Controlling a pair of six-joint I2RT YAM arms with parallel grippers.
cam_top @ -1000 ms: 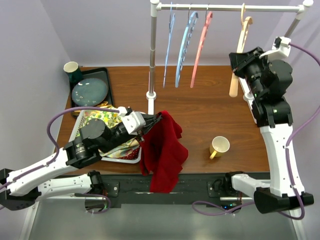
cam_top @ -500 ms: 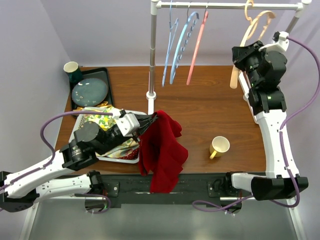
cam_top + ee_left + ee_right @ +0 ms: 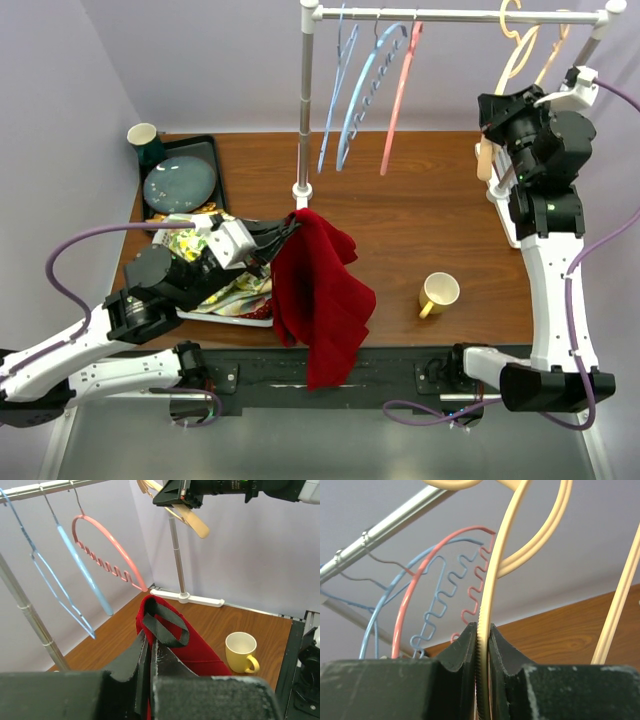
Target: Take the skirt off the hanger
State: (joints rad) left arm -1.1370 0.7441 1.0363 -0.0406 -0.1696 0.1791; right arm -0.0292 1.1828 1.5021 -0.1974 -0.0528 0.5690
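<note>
Limply the skirt [image 3: 320, 300] hangs lengthwise from the left gripper [image 3: 288, 226].

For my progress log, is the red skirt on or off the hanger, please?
Off: the skirt hangs from the left end effector, while the right end effector grips the bare cream hanger.

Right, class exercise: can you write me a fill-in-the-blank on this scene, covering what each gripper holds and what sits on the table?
1. The left gripper is shut on the ____ skirt.
2. The cream hanger is clamped by the ____ gripper.
3. The mug standing on the table is ____ in colour.

Missing words: red; right; yellow.
</note>
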